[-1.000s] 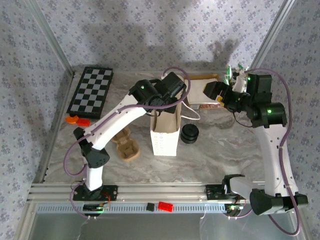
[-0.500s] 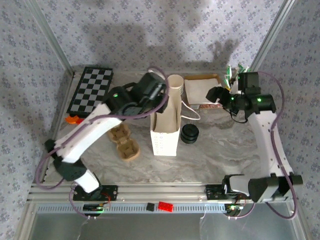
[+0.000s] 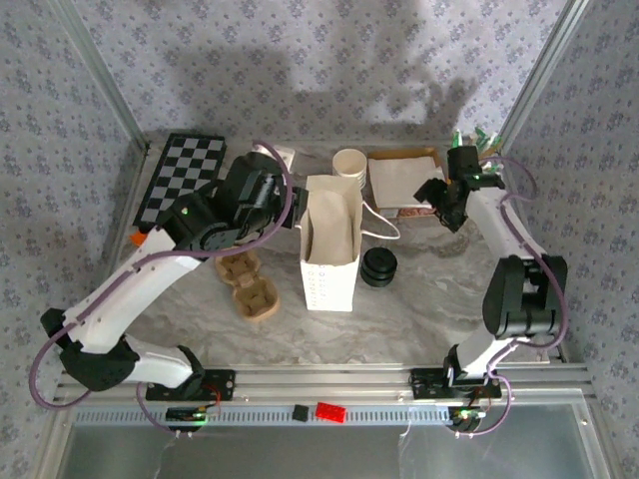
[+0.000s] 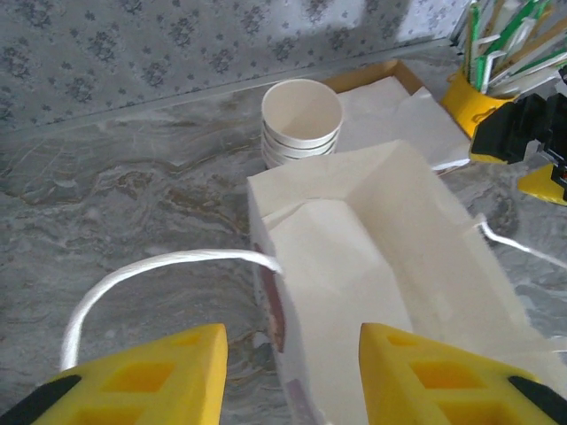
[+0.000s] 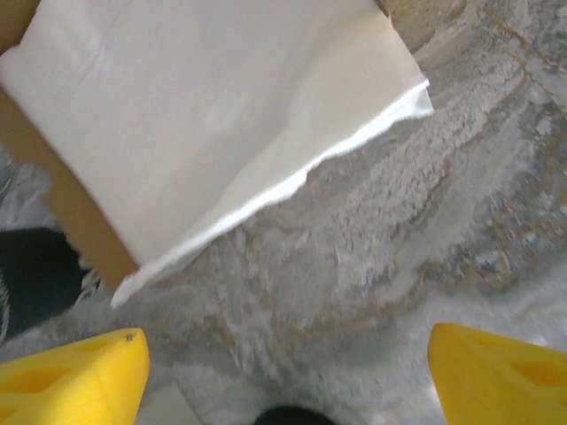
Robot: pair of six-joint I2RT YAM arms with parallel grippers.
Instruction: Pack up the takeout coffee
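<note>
White paper bag (image 3: 329,244) stands upright mid-counter (image 3: 439,299) in the top view, mouth open. Inside reads as bare paper, tho the bottom's out of sight. Just R of it, not touching, sits a dark round piece w/ a black cap. I take that for the coffee (image 3: 378,266), tho a lid stack would look much alike from above. Behind the bag: cups (image 3: 349,162), nested, top one empty. R of those is a tray (image 3: 404,154) w/ white paper sheets. L of the bag is a brown carrier (image 3: 252,289), wells empty as far as seen, partly under the L arm (image 3: 150,274). Checkerboard (image 3: 182,178) back L.

L wrist: L fingers (image 4: 168,376) part-open, nothing btwn them. Bag lies below & ahead, its cord handle (image 4: 151,270) looping down beside one finger, not gripped. Yellow holder (image 4: 474,88) w/ straws far R.

R wrist: R fingers (image 5: 71,372) wide, empty, over bare counter beside the tray's sheets.

Step, as I judge it: bag's ready, coffee not yet in, so pick-up is due. Next move calls for fingers coming down on the coffee & closing on its sides below the lid. Then lift it upright clear of the bag's rim & lower it straight into the mouth. R arm (image 3: 494,225) looks nearer. Mind the handle & the soft bag wall.
</note>
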